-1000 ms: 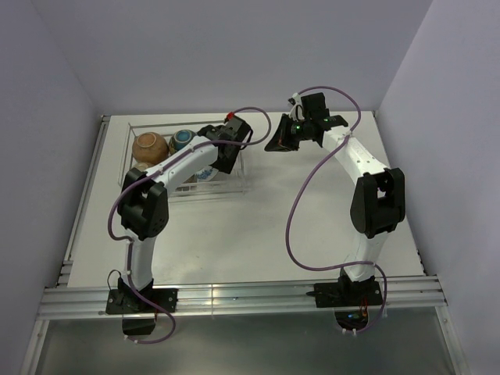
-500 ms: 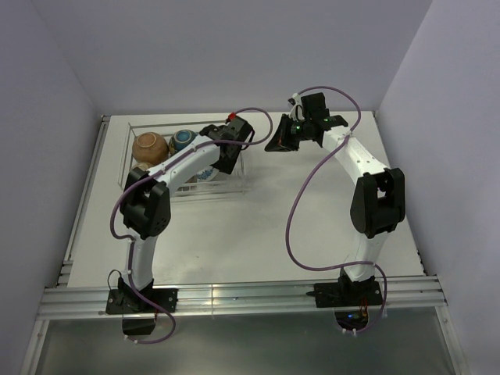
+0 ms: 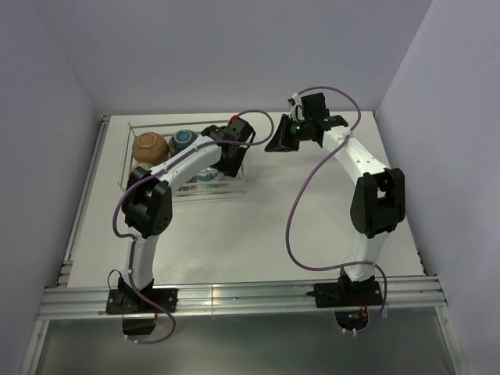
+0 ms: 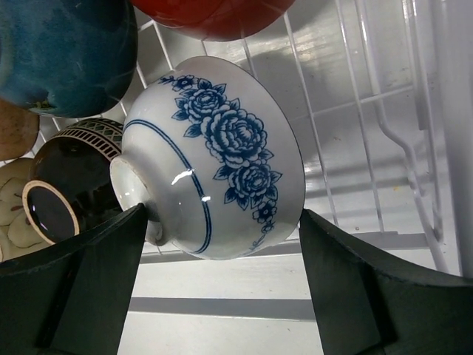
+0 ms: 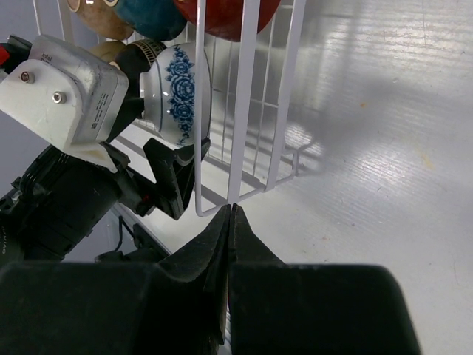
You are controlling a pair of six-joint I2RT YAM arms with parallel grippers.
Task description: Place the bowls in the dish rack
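The dish rack stands at the back left, also shown in the left wrist view and the right wrist view. In it the blue-and-white bowl lies tilted on its side, foot to the left, leaning on a dark banded bowl. My left gripper is open, its fingers close on either side of that bowl. A tan bowl, a teal bowl and a red bowl also sit in the rack. My right gripper is shut and empty, hovering by the rack's right corner.
The rack's thin wire wall rises between the right gripper and the left gripper. Purple cables loop over both arms. Bare table lies right of and in front of the rack; walls close the back and sides.
The left arm has shifted slightly to the right over the rack. The right arm has not moved.
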